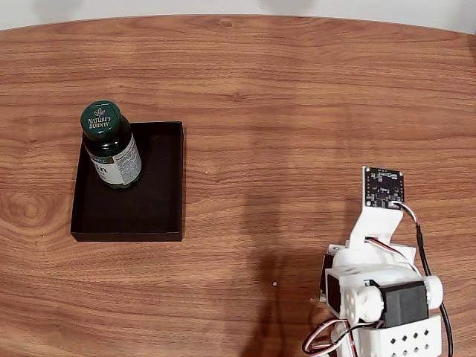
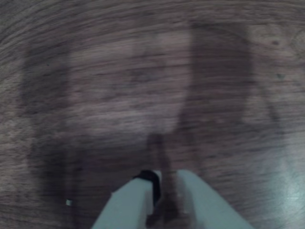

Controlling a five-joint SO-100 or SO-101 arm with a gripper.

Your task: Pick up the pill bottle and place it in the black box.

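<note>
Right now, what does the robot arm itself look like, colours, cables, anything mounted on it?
The arm is mostly white printed plastic with black servo blocks. A small dark circuit board, probably a camera, sits on a white bracket at the top. Black cable and red-and-white wires run down the right and lower left in the fixed view. The base has rows of small holes. The gripper shows pale whitish fingers with a black part between them.

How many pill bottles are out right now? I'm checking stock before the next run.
1. The pill bottle stands in the black box, in its upper-left corner as the fixed view shows it. Nothing seems to hide another.
</note>
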